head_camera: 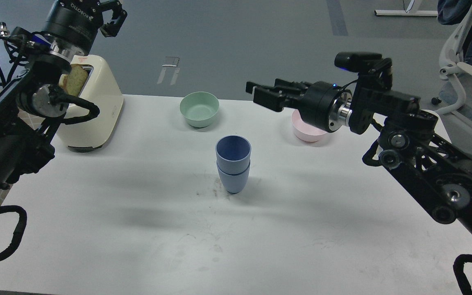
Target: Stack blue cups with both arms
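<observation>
The two blue cups (233,164) stand nested upright in the middle of the white table (137,229), the upper cup (233,148) seated in the lower one (232,182). My right gripper (257,93) is open and empty, raised above the table to the upper right of the stack and well apart from it. My left gripper (112,18) is open and empty, high at the top left above the toaster.
A cream toaster (96,110) holding a bread slice (74,80) stands at the back left. A mint-green bowl (199,108) sits behind the stack. A pale pink bowl (307,132) lies under my right wrist. An office chair (463,78) stands beyond the table's right end.
</observation>
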